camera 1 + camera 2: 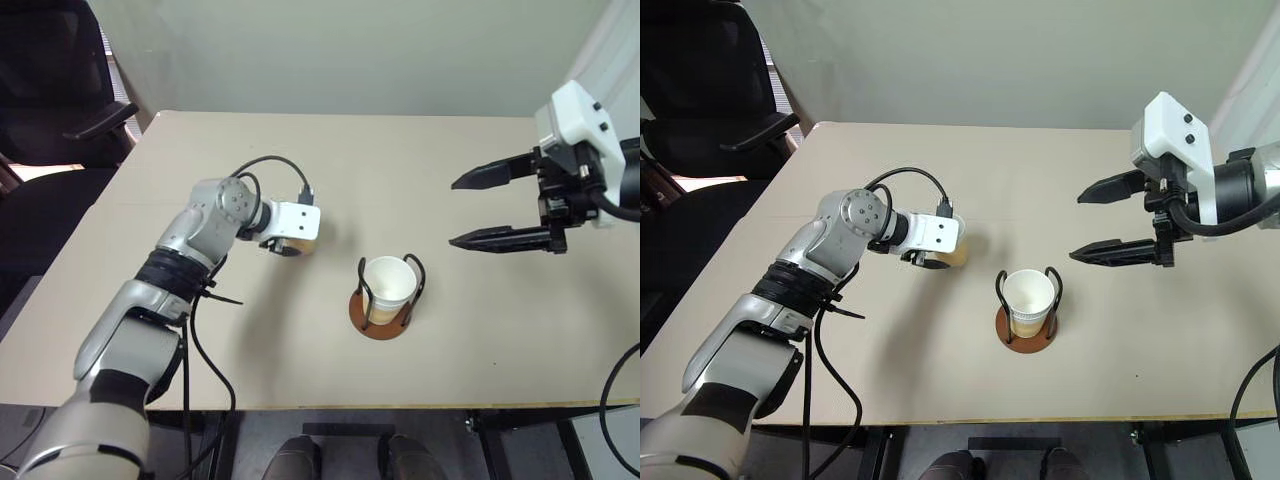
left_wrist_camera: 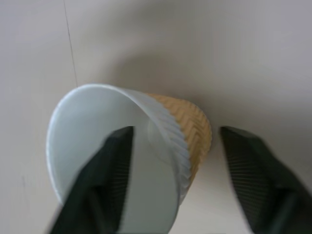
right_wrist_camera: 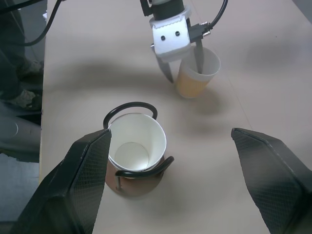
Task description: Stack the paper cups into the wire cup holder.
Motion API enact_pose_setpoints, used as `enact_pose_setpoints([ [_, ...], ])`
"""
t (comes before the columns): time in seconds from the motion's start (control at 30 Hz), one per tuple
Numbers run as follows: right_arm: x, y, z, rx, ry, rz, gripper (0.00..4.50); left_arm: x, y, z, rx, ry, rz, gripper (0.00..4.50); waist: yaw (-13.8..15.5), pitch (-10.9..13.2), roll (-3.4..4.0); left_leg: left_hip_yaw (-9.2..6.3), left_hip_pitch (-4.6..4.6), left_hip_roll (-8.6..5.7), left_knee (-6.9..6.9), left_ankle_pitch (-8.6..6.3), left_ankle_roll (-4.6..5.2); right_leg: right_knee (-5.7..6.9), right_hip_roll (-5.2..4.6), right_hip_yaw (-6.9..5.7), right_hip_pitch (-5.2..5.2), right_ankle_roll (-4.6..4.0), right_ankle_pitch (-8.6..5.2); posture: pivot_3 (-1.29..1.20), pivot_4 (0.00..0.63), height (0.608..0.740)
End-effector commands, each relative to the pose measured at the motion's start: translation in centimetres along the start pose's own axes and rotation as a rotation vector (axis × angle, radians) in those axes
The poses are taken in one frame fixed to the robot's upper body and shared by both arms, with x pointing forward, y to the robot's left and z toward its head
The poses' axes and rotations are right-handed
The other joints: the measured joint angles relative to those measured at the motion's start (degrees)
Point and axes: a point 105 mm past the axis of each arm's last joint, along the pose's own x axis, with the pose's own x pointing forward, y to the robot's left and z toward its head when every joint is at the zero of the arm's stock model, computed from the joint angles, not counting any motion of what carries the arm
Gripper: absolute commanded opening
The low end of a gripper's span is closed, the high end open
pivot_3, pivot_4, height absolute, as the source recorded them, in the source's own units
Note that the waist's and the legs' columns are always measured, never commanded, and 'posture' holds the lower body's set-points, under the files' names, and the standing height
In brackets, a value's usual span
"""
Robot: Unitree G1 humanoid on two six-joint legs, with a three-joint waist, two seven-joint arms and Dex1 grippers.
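A tan paper cup (image 3: 191,84) with a white inside stands on the table left of the wire cup holder (image 1: 365,318). My left gripper (image 2: 175,132) straddles its wall, with one finger (image 2: 109,165) inside the cup. The other finger (image 2: 253,165) is outside, with a gap to the cup's side. The jaws are open. A second paper cup (image 1: 388,280) sits upright inside the holder's black wire loops on the reddish-brown base. My right gripper (image 1: 454,212) hovers open and empty above the table, right of the holder.
The beige table (image 1: 480,350) has its front edge close below the holder. A black office chair (image 1: 60,110) stands off the table's far left corner. A pale wall runs behind the table. A black cable (image 1: 205,360) hangs along my left arm.
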Motion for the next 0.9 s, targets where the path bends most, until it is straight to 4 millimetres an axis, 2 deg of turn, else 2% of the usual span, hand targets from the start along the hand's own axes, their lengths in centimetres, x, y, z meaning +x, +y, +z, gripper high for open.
enact_pose_setpoints([
  [0.03, -1.0, 0.0, 1.0, -0.035, -0.029, -0.033, 4.1, -1.1, 0.6, 0.5, 0.053, -0.031, -0.004, 1.45, -0.01, 0.0, 0.0, 0.01, 0.0, 0.0, 0.0, 0.0, 0.0, 0.0, 0.01, 0.0, 0.0, 0.0, 0.0, 0.0, 0.15, 0.74],
  [0.17, -0.6, 0.3, 1.1, -0.047, -0.075, -0.02, 4.1, -1.1, 0.2, 0.3, 0.059, -0.04, -0.036, 0.04, 0.0, 0.0, 0.0, 0.01, 0.0, 0.0, 0.03, 0.0, 0.0, 0.02, 0.01, 0.0, 0.0, 0.01, 0.0, 0.0, 0.15, 0.74],
  [0.4, -0.4, 0.0, 1.1, -0.077, -0.097, -0.035, 4.1, -1.7, -0.4, 0.3, 0.039, -0.079, -0.087, 0.04, -0.01, 0.0, 0.0, 0.0, 0.0, 0.0, 0.1, 0.0, 0.01, 0.06, 0.01, 0.0, 0.0, 0.02, 0.01, 0.0, 0.15, 0.74],
  [0.53, -0.5, -0.1, 1.0, -0.085, -0.097, -0.033, 4.1, -3.2, -0.6, 2.2, 0.008, -0.199, -0.134, 0.04, 0.01, 0.0, 0.0, 0.0, -0.03, 0.0, 0.1, -0.01, 0.02, 0.06, 0.01, -0.01, 0.0, 0.02, 0.01, 0.0, 0.15, 0.74],
  [0.73, -1.2, 0.5, 0.3, -0.023, -0.084, 0.011, 4.1, -6.5, 0.3, 5.4, 0.013, -0.344, -0.162, 0.04, 0.04, 0.0, 0.0, 0.05, -0.07, 0.0, 0.13, -0.03, 0.05, 0.03, 0.0, -0.01, 0.01, 0.03, 0.02, 0.0, 0.15, 0.74],
  [0.83, -1.9, 1.1, -0.3, 0.061, -0.058, 0.045, 4.1, -8.3, 1.0, 7.4, 0.06, -0.41, -0.168, 0.04, 0.34, 0.0, -0.01, 0.03, -0.08, 0.01, 0.16, -0.02, 0.04, 0.05, 0.01, -0.03, 0.02, 0.03, 0.02, 0.0, 0.15, 0.74],
  [0.9, -2.4, 1.7, 0.0, 0.098, -0.063, 0.072, 4.1, -8.9, 1.3, 8.0, 0.121, -0.402, -0.165, 0.04, 0.32, 0.0, -0.01, 0.05, -0.11, 0.0, 0.17, -0.02, 0.04, 0.03, 0.0, 0.0, 0.02, 0.04, 0.02, 0.0, 0.15, 0.74],
])
